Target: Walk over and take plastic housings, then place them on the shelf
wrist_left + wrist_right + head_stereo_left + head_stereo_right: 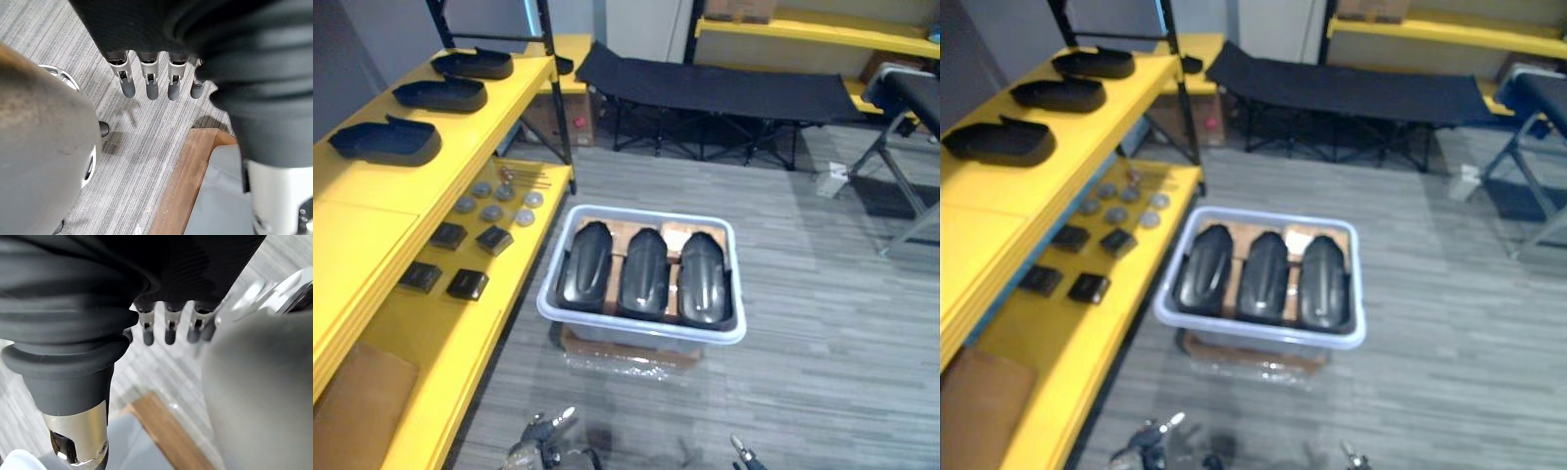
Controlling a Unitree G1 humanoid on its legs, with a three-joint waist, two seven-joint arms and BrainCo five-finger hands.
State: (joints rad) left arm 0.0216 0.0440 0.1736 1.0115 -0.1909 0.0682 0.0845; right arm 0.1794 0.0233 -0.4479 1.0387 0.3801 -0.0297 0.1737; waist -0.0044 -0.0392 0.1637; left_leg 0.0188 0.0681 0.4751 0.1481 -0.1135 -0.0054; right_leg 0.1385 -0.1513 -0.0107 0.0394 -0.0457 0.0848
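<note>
While three housings [644, 274] lie side by side in the bin [558, 311] and three more sit on the shelf [372, 213] left of it, the left robot hand [149, 81] and right robot hand [168, 328] hang just short of the bin, fingers straight, holding nothing.

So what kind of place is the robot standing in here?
Likely a workshop or factory storeroom: yellow shelves carrying dark plastic housings, a white bin holding three more, and a black folding cot behind.
</note>
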